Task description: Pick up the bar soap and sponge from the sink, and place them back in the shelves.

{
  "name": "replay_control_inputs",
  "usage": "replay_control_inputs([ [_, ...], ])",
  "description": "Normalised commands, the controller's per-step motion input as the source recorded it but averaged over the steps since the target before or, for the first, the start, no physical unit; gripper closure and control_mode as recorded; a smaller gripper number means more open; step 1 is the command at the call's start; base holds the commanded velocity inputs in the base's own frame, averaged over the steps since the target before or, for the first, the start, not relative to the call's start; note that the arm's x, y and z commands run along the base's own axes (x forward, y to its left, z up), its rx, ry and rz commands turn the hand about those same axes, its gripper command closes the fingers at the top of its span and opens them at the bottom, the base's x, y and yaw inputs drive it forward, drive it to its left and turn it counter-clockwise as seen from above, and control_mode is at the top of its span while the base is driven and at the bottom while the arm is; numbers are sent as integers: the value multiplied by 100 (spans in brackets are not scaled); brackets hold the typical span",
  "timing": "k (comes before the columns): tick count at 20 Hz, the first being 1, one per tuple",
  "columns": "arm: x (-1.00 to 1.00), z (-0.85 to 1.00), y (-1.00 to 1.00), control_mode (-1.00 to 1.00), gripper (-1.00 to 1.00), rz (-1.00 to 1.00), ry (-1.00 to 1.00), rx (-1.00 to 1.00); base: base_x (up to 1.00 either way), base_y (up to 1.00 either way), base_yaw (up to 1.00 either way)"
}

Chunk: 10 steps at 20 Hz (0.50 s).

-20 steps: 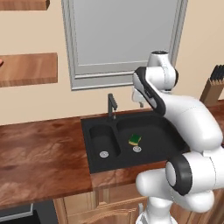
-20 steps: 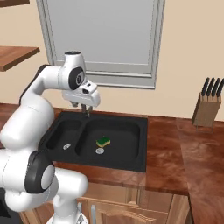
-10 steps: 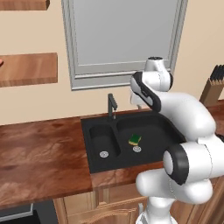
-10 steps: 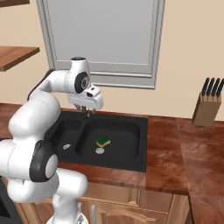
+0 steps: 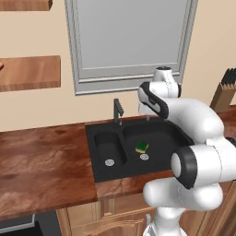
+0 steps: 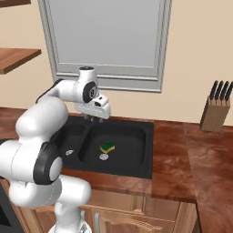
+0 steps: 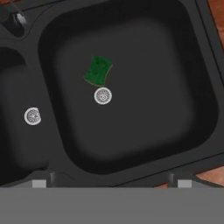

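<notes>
The sponge (image 5: 142, 147) (image 6: 108, 147), yellow with a green top, lies in the large bowl of the black sink (image 5: 92, 152) (image 6: 148, 154), just beside the round drain. In the hand view the sponge (image 7: 98, 70) shows green side up, well above my fingertips and left of centre. My gripper (image 6: 94, 119) (image 7: 111, 183) hangs open and empty over the back of the large bowl, some way above the sponge. Brown shelves (image 5: 27, 73) (image 6: 16, 58) hang on the wall to the left. A reddish sliver at the lower shelf's left end may be the bar soap; too little shows to tell.
A dark faucet (image 5: 118, 110) stands behind the divider between the two bowls. A knife block (image 5: 226, 92) (image 6: 216, 111) sits on the wooden counter (image 5: 41, 161) to the right. A grey window (image 6: 104, 36) fills the wall behind the sink.
The hand has shifted slightly and come down a little over the large bowl. Its jaws have stayed open. The sponge has not moved.
</notes>
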Motion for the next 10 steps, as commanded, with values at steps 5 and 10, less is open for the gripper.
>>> replay_control_inputs([
  [5, 5, -14, -12, -100, -100, 0, 4, 1, 0, 0, 0],
  [10, 11, -28, -1, -100, -100, 0, 5, 0, 0, 0, 0],
])
